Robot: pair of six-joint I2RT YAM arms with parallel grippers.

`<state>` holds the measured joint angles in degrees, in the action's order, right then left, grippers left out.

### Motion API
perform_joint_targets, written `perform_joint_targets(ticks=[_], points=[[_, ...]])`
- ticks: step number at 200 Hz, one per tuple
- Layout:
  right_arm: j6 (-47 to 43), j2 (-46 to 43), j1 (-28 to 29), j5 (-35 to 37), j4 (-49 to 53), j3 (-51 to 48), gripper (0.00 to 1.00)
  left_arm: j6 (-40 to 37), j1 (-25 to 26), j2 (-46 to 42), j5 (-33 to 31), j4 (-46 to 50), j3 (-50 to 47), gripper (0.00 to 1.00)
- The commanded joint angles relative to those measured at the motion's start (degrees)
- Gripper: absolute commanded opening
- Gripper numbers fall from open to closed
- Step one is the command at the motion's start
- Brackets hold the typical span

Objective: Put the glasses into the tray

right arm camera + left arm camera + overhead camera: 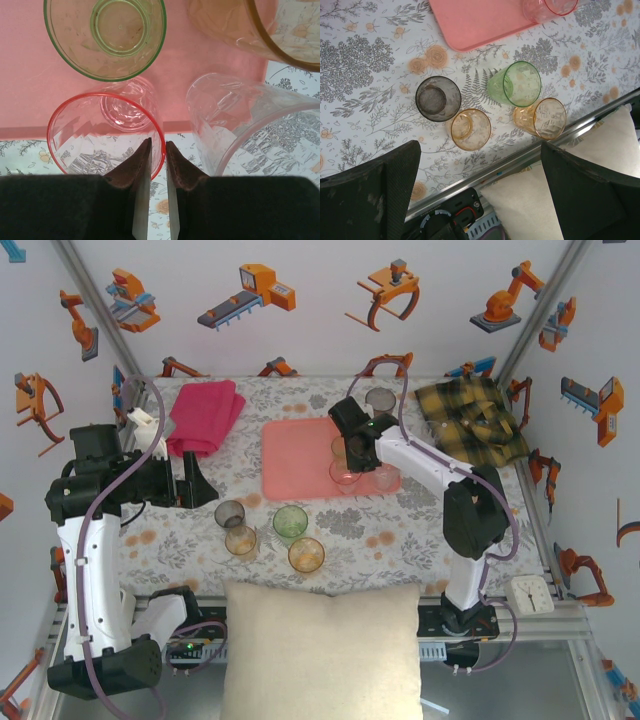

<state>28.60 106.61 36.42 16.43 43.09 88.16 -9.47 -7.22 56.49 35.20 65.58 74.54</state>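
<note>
Right gripper (pixel 158 143): dark jaws a narrow slit apart, astride the near rim of the pink glass (pixel 100 125). Cloth shows through the slit and the rim looks loose there, not pinched.
Left gripper (pixel 477 150): jaws spread wide with nothing between them, at the table's left near the towel (pixel 205 415).
Pink glass: clear-walled tumbler with a red-pink rim and faceted base. It stands upright, base inside the tray (pixel 295 455), just beside its near edge.
Tray: flat matte salmon rectangle with rounded corners and a low rim, mid-table on the cloth (pixel 360 65).
Other glasses at the tray: green glass (pixel 105 35) and amber glass (pixel 235 25) stand beyond the pink one. The clear glass (pixel 250 125) is to its right at the tray's corner; whether it is fully inside I cannot tell.
Right wrist view: tints, rims and wavy facets in the walls.
Top view: the layout, with the far grey glass (pixel 380 398) off the tray past its far right corner.
Left wrist view: grey glass (pixel 438 98), second green glass (pixel 520 84) and amber pair (pixel 470 130) upright on the cloth, clustered between the tray and the table edge.
Cloth: white, with grey ferns and orange blooms.
</note>
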Motion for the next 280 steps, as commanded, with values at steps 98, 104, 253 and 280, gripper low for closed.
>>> perform_joint_targets(ticks=[98, 104, 253, 280], points=[[-0.9, -0.2, -0.4, 2.1, 2.6, 5.1, 0.28, 0.7, -0.5, -1.1, 1.5, 0.3, 0.5, 0.97], [-1.0, -0.4, -0.4, 2.2, 2.6, 5.2, 0.28, 0.7, -0.5, -1.1, 1.5, 0.4, 0.5, 0.97], [-1.8, -7.0, 7.1, 1.5, 5.3, 13.9, 0.29, -1.0, -0.4, -1.9, 0.7, 1.0, 0.6, 0.97], [0.9, -9.9, 10.9, 2.5, 6.4, 12.7, 0.29, -2.6, -0.3, -2.8, 1.1, 2.0, 0.9, 0.97]])
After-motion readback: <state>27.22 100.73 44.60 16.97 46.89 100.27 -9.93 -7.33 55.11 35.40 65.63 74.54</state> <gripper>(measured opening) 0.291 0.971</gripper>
